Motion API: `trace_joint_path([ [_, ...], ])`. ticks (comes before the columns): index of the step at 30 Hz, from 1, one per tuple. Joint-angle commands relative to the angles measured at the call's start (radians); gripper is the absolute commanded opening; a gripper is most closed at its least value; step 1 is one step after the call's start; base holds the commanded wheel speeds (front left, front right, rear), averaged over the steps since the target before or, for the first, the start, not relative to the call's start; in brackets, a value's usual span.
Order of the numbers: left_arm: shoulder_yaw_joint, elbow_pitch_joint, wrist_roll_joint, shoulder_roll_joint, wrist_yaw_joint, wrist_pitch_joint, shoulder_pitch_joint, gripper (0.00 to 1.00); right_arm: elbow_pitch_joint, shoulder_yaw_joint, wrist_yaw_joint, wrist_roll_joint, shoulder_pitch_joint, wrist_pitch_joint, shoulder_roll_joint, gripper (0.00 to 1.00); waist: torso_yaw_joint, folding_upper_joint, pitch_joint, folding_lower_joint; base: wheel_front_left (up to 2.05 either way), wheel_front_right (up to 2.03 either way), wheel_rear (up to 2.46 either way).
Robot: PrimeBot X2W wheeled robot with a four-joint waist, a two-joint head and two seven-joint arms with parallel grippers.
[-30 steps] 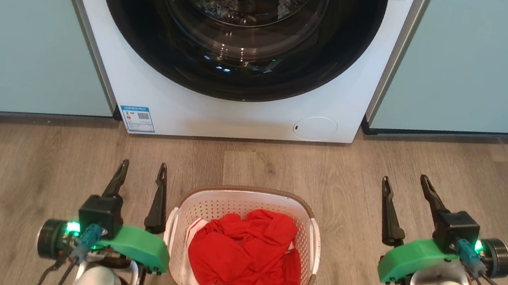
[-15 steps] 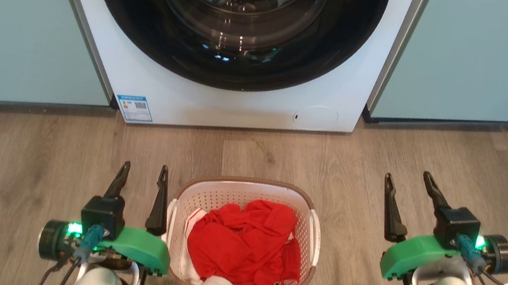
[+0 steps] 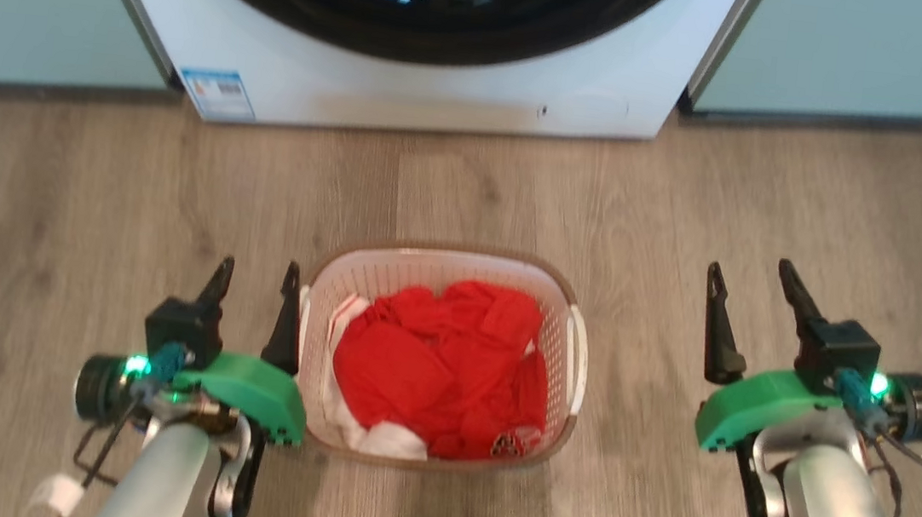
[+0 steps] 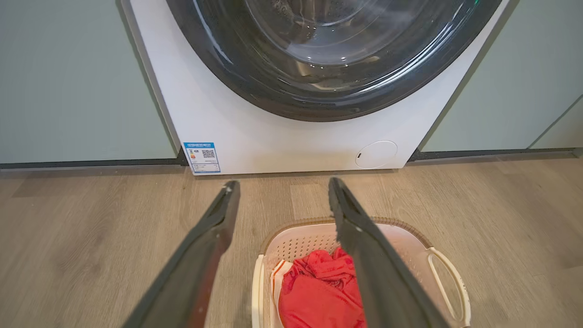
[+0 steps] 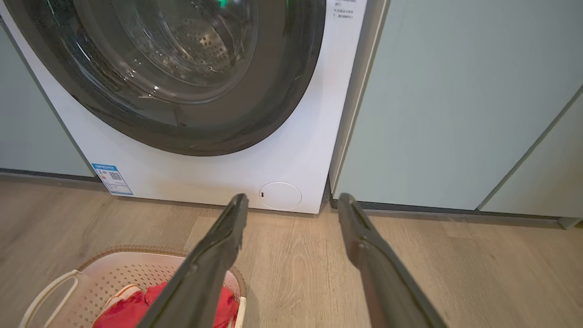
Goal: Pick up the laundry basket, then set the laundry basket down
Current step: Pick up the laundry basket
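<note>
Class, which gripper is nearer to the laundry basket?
Left. The left gripper sits close beside the laundry basket, at its left handle; the right gripper is well clear of its right side.

The head camera tips downward, so the washing machine (image 3: 445, 85) slides up the view and the laundry basket (image 3: 391, 273) sits higher. The left claw (image 3: 259, 267) now has its tips beside the basket's far rim, no longer ahead of it.
</note>
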Motion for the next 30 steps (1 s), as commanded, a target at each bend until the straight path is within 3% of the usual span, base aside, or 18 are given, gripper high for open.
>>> trace_joint_path([
  [1,0.033,-0.013,0.010,0.001,-0.006,-0.010,-0.045,1.00,-0.022,0.021,-0.002,-0.013,-0.046,-0.013,-0.008,1.00,-0.004,0.0000,0.071,-0.0001,0.00,0.00,0.00],
  [9,0.047,0.175,0.030,0.001,-0.075,-0.010,-0.191,1.00,0.053,0.041,-0.002,-0.015,-0.161,-0.013,-0.008,1.00,-0.005,0.0000,0.261,-0.0001,0.00,0.00,0.00],
  [19,0.050,0.458,0.033,0.001,-0.132,-0.010,-0.394,1.00,0.307,0.122,-0.002,0.016,-0.323,-0.013,-0.008,1.00,0.006,0.0000,0.415,-0.0001,0.00,0.00,0.00],
  [24,0.041,0.600,0.037,0.004,-0.160,-0.010,-0.487,1.00,0.466,0.164,-0.002,0.067,-0.410,-0.013,-0.008,1.00,0.008,0.0000,0.469,-0.0001,0.00,0.00,0.00],
  [27,0.046,0.682,0.029,0.011,-0.172,-0.010,-0.555,1.00,0.594,0.238,-0.002,0.176,-0.476,0.026,-0.008,1.00,0.013,0.0000,0.508,-0.0001,0.00,0.00,0.00],
  [30,0.036,0.720,0.035,0.014,-0.177,-0.010,-0.586,1.00,0.631,0.294,-0.002,0.236,-0.505,0.055,-0.008,1.00,0.016,0.0000,0.525,-0.0001,0.00,0.00,0.00],
])
